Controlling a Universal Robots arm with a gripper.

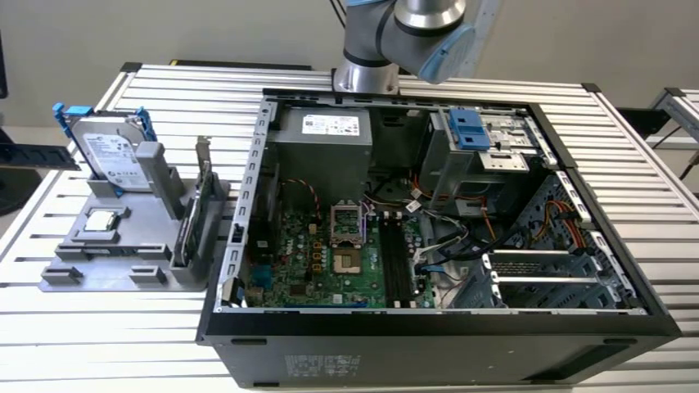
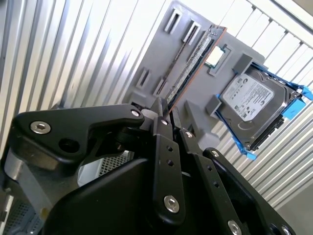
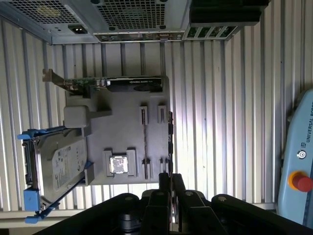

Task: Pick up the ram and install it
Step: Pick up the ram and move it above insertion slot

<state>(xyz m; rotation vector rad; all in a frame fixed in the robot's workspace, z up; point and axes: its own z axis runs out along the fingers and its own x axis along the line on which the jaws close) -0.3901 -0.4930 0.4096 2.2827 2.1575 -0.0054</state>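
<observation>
Slatted metal table [image 1: 98,344] carries an open computer case [image 1: 437,336] and, at the exterior view's left, a grey fixture [image 1: 110,274]. Second wrist view: the ram [image 2: 193,63] is held in the gripper's fingers above that fixture, seemingly just beside the processor [image 2: 215,56], with the hard drive [image 2: 249,105] further along. Its long axis runs lengthwise along the fixture, in line with the empty holder slots. The gripper [image 2: 167,111] hangs above the fixture, holding the ram. The fingers [image 2: 160,129] are drawn together with the ram between them.
</observation>
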